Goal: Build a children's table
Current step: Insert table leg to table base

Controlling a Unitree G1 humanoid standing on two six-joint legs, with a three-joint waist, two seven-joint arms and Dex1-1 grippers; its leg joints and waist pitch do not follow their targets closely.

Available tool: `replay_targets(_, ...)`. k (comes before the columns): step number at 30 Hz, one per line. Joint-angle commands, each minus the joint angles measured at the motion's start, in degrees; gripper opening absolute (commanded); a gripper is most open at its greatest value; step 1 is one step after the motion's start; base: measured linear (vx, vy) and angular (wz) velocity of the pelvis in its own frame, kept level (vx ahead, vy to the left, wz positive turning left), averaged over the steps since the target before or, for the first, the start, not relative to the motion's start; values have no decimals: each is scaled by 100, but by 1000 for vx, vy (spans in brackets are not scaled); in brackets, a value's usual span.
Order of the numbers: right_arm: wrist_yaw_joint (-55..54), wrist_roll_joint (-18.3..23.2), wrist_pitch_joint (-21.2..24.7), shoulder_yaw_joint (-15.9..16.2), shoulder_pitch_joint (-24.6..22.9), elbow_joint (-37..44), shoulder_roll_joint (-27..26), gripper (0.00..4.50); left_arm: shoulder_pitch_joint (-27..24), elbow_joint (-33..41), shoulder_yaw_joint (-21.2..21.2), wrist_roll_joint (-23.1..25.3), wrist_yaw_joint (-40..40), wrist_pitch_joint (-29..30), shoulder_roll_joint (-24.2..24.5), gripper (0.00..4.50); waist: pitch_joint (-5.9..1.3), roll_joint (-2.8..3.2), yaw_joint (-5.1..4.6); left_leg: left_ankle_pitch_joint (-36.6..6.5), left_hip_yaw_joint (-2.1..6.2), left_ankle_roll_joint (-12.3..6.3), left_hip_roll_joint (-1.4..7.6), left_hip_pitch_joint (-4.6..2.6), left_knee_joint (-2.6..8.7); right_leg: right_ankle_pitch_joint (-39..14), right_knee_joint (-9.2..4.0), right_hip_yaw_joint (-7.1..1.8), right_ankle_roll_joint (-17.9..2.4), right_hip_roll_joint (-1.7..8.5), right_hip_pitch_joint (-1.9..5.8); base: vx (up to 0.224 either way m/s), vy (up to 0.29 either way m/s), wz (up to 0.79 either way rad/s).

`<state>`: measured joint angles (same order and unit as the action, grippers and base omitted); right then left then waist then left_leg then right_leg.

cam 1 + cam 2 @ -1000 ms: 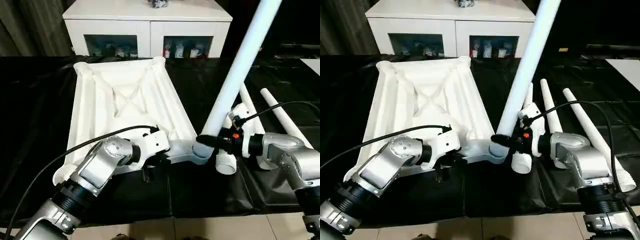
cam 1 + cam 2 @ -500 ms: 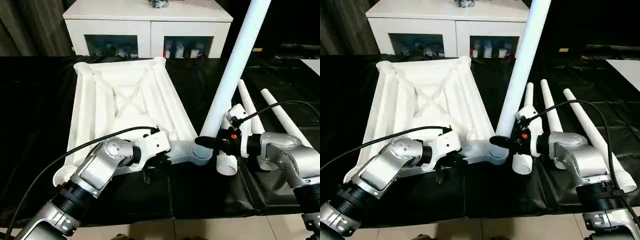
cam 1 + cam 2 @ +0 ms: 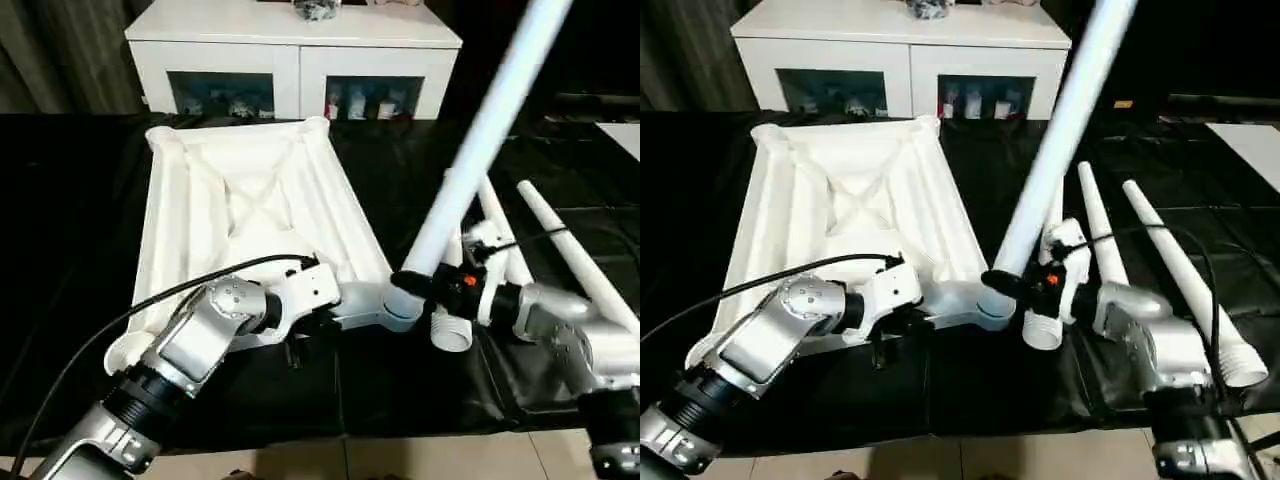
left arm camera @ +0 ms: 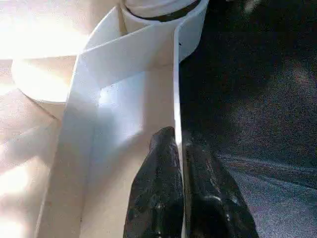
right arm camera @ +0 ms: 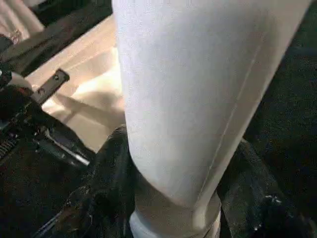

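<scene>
- Children's table top: you see it lying upside down on the black-covered work table, ribbed X-braced underside facing up, in front of the white cabinet.
- Left gripper: your left hand is pinched almost fully closed on a thin white wall at the near edge of the top. In the left wrist view one black finger lies on each side of that wall, just short of the near right corner socket.
- Right gripper: your right hand stands about half open, its fingers clamped on either side of the held leg, low down near the leg's wide end.
- Held leg: its lower end sits at the near right corner socket; the tube rises from there, tilted toward the right and away from you, and leaves the picture at the upper edge.
- Seating: you cannot tell from these views whether the leg end is fully home in the socket.
- Spare legs: three more tapered white tubes lie on the black cover to the right of the top, beside and behind your right forearm.
</scene>
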<state>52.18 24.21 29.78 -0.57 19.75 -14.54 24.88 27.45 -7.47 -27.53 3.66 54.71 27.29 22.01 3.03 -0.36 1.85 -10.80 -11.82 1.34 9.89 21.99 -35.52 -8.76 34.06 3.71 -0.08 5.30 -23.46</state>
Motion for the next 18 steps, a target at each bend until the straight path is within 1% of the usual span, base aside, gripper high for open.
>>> replay_targets(1,-319,-275,-24,54,-293,-257,-32,191,36,131,17,-14,-23,-27,-30,0,-368,-7,-17,-1747,209,51,336,-141,510,-2015,-440,-236,-1108,322,204,0,0,0)
replay_targets(2,-326,-277,-32,51,-300,-258,-38,191,37,129,17,-14,-23,-27,-31,0,-368,-7,-17,-1747,209,51,336,-141,510,-2015,-440,-236,-1108,322,204,0,0,0)
replay_targets(5,-491,-278,-183,-75,-426,-260,-177,191,61,100,36,-7,-38,-30,-52,0,-356,-16,-34,-1949,218,95,330,-154,516,-2293,-475,-232,-1034,327,183,0,0,0)
replay_targets(7,-554,-274,-216,-109,-455,-246,-207,191,65,98,38,-11,-46,-28,-55,0,-351,-11,-41,-2012,227,119,333,-159,521,-2415,-491,-231,-990,330,175,0,0,0)
replay_targets(8,-622,-275,-285,-149,-504,-208,-251,191,72,98,40,-15,-51,-24,-58,0,-344,-5,-42,-2086,227,135,334,-169,525,-2500,-508,-230,-955,328,160,0,0,0)
replay_targets(9,-696,-293,-368,-166,-563,-147,-296,191,82,89,52,-18,-65,-27,-62,0,-342,-5,-47,-2138,237,150,332,-162,531,-2562,-510,-226,-919,330,163,0,0,0)
replay_targets(11,-785,-394,-597,-107,-692,13,-321,191,93,75,67,-19,-81,-35,-66,0,-342,-10,-52,-2207,238,169,331,-170,535,-2632,-525,-227,-863,330,148,0,0,0)
replay_targets(12,-831,-533,-744,-3,-757,95,-296,191,101,60,77,-17,-94,-44,-69,0,-343,-2,-48,-2206,244,175,335,-166,539,-2631,-521,-227,-851,334,151,0,0,0)
replay_targets(13,-905,-747,-945,135,-847,214,-277,191,112,44,84,-11,-110,-54,-74,0,-336,-7,-54,-2248,244,177,328,-167,542,-2703,-534,-222,-818,330,143,0,0,0)
replay_targets(18,-984,-897,-1023,296,-922,381,-294,191,138,19,89,-7,-113,-64,-84,0,-324,-4,-65,-2374,256,174,326,-170,548,-2893,-559,-224,-737,331,126,0,0,0)
